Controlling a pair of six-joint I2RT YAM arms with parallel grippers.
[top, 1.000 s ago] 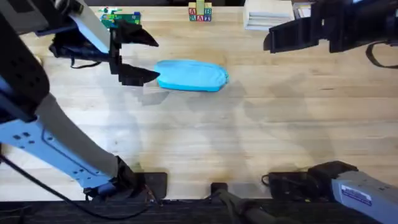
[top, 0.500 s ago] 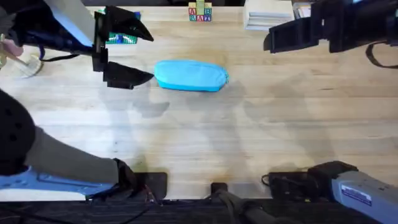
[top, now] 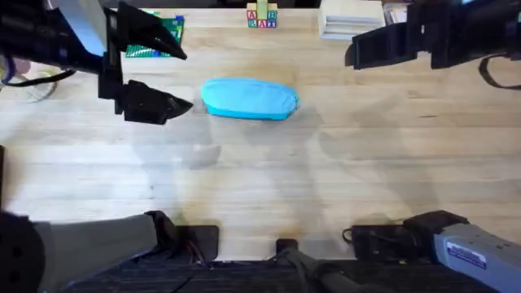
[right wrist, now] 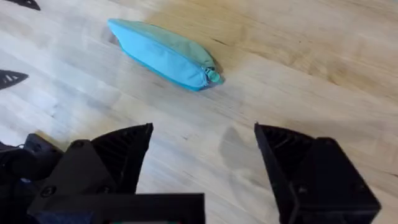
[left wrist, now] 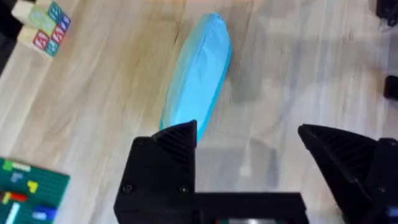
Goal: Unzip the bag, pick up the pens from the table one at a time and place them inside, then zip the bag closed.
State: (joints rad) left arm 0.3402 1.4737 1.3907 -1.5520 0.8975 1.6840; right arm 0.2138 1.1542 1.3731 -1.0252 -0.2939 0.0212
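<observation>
Left gripper [top: 167, 77]: jaws spread wide, nothing between them. It hangs above the table [top: 269, 179], just off the left end of the bag [top: 249, 98], clear of the fabric. The wide spread suggests no grasp is under way.

Right gripper [right wrist: 202, 155]: jaws likewise wide apart and empty, held high and well off to the bag's right.

The bag lies flat on the table near mid-width, toward the far side, long axis running left to right. The right wrist view shows the zipper closed with the pull tab [right wrist: 214, 76] at the right-hand end, the end facing the right gripper. No pens are visible on the tabletop.

A green baseplate [top: 159, 37] and lettered blocks [top: 261, 16] sit along the far edge, apart from the bag.
</observation>
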